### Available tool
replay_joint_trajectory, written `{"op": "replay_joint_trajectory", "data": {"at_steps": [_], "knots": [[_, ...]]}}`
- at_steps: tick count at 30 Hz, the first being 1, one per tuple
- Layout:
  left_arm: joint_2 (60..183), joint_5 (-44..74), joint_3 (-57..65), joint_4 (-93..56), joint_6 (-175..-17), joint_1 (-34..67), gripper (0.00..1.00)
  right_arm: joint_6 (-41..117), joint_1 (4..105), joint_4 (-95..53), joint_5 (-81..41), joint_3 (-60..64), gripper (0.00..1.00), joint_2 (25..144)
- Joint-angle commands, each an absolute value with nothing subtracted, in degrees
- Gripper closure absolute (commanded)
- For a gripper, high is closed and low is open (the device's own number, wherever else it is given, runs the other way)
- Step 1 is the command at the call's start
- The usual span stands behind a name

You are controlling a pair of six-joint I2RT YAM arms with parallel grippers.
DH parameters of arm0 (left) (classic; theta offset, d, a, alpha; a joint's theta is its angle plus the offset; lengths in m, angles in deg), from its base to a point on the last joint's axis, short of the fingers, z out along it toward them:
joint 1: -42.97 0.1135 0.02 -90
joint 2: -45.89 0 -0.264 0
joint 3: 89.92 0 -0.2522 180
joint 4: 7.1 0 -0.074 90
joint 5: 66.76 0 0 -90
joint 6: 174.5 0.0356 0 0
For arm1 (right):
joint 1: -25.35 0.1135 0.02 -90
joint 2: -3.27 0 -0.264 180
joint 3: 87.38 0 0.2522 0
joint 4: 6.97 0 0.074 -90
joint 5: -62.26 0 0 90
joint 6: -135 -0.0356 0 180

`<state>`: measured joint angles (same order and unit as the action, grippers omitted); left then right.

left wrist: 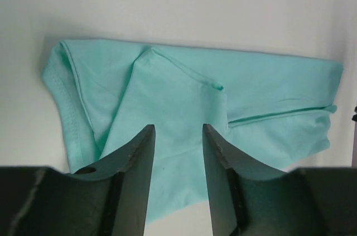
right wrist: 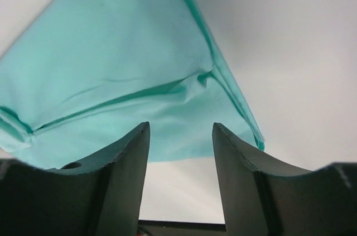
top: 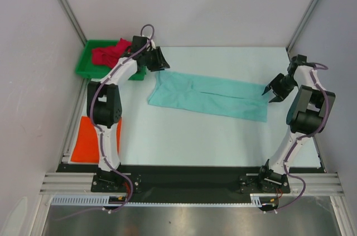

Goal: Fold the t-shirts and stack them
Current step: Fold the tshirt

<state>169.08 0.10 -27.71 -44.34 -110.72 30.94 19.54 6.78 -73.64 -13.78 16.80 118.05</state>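
Note:
The mint green t-shirt (top: 209,95) lies folded into a long strip across the middle of the table. My left gripper (top: 159,60) is open and empty, just above the strip's left end; the cloth shows in the left wrist view (left wrist: 184,96) below the fingers (left wrist: 136,158). My right gripper (top: 273,92) is open and empty at the strip's right end; the cloth (right wrist: 111,74) lies ahead of its fingers (right wrist: 131,158). The crimson red t-shirt (top: 109,53) is bunched in the green tray (top: 85,64). The bright orange t-shirt (top: 85,140) lies flat at the left, partly behind my left arm.
The green plastic tray stands at the table's back left corner. Metal frame posts (top: 64,1) rise at both back corners. The black base rail (top: 184,180) runs along the table's near edge.

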Motion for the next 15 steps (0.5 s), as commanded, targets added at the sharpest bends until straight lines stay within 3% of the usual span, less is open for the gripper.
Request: {"op": "replay_joint_trajectory", "data": {"at_steps": [1,7,9,11,15], "knots": [[159.37,2.06,-26.08,-46.96,-105.42,31.02,0.54,23.2,8.12,-74.0,-15.34,15.34,0.45,110.77],[149.7,-1.18,-11.77,-43.74,-104.63,29.7,0.51,24.6,14.26,-68.91,-14.12,8.75,0.44,106.99],[146.53,-2.6,-3.71,-39.69,-105.32,29.26,0.53,24.52,15.85,-64.88,-12.02,5.94,0.48,106.37],[146.35,-5.05,-0.77,-38.27,-107.6,29.17,0.59,23.29,17.87,-63.8,-10.78,5.05,0.58,106.45],[148.7,-7.43,4.69,-33.17,-109.72,29.17,0.63,20.83,19.02,-61.0,-10.33,2.86,0.68,107.33]]}}
